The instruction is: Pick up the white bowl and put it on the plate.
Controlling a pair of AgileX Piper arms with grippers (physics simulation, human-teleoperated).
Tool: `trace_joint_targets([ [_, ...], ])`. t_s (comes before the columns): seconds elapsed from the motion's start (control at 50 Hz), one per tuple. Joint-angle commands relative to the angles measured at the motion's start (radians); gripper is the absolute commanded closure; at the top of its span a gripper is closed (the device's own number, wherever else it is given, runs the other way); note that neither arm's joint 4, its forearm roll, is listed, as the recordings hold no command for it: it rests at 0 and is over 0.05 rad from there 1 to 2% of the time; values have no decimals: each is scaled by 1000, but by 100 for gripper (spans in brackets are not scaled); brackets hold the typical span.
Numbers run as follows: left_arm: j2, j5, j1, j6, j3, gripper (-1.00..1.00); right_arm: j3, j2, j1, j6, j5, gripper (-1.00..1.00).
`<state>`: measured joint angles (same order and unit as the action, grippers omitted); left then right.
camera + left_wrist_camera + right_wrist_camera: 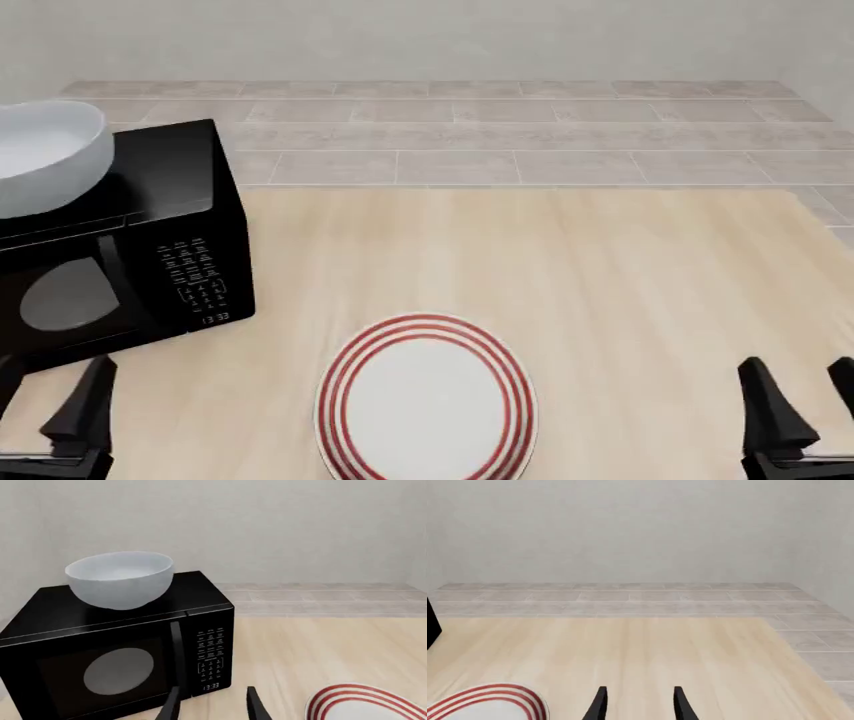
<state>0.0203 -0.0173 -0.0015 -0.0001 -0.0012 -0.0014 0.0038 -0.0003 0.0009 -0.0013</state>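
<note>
The white bowl (120,580) (40,160) stands upright on top of a black microwave (120,650) (147,250) at the table's far left. The plate (427,326), white with red rings, lies flat on the table near the front, in the middle; its rim also shows in both wrist views (347,694) (494,690). My left gripper (212,702) (47,405) hangs open and empty in front of the microwave, well below the bowl. My right gripper (637,702) (807,400) is open and empty at the front right, to the right of the plate.
The microwave's door is shut and its keypad faces the arms. The wooden table (574,280) ends at a far edge against a tiled floor (467,130), and its right edge runs well to the right of my right gripper.
</note>
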Motion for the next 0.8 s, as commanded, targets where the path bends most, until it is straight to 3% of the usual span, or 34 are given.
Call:
trace_joint_targets([
  [0.02, -14, 15, 1, 0, -2, -100, -2, 2, 0, -1, 0, -100],
  [0.54, -16, 16, 5, 10, -2, -100, -1, -1, 0, -1, 3, -100],
  [0.64, -6, 73, -4, -6, -87, -100, -1, -1, 0, -1, 3, -100],
  [0.7, 24, 129, -1, 22, -195, -100, -1, -1, 0, -1, 3, -100],
  [0.74, 18, 101, -5, 27, -156, -100, -1, -1, 0, -1, 3, -100],
  [0.8, 46, 105, -9, 34, -184, -100, -1, -1, 0, -1, 3, -100],
])
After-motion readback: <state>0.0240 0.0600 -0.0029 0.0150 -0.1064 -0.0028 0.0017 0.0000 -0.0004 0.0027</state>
